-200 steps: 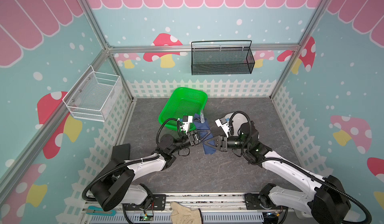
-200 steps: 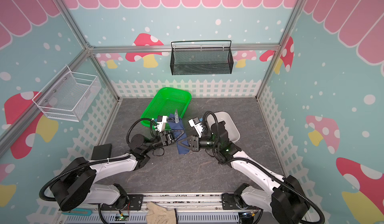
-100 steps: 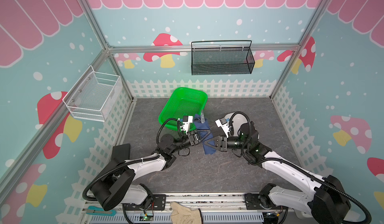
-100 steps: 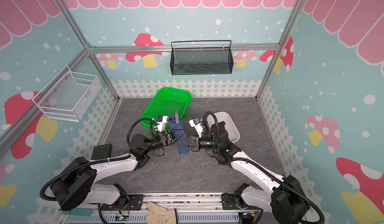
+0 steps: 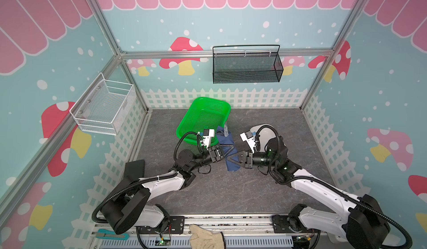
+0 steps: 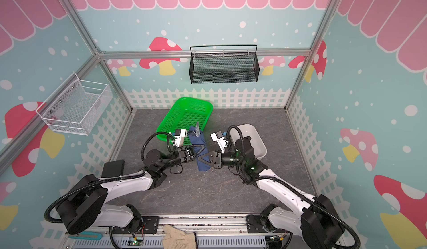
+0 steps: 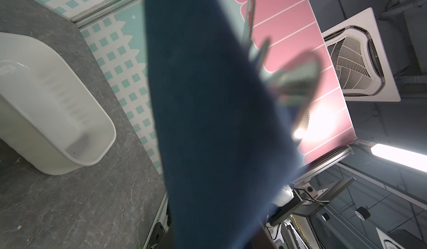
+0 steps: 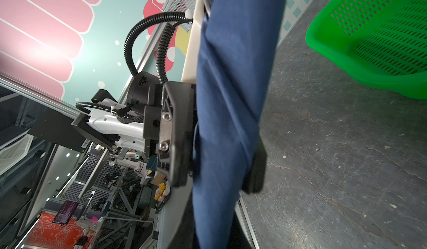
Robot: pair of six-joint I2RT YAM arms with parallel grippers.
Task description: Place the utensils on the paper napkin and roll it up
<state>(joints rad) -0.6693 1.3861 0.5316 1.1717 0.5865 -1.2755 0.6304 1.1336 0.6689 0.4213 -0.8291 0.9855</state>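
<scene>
Paper napkin: navy, rolled, beside green basket; silver ends of utensils protrude at far end. Left fingers clasp roll; right fingers pinched shut on it.

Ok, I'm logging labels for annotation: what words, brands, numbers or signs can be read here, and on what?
Nothing here reads as text.
White bin: faint moulded mark on its wall, illegible.
Sticker on the black box: too small to read.
Monitor outside the cell: blurred.
</scene>
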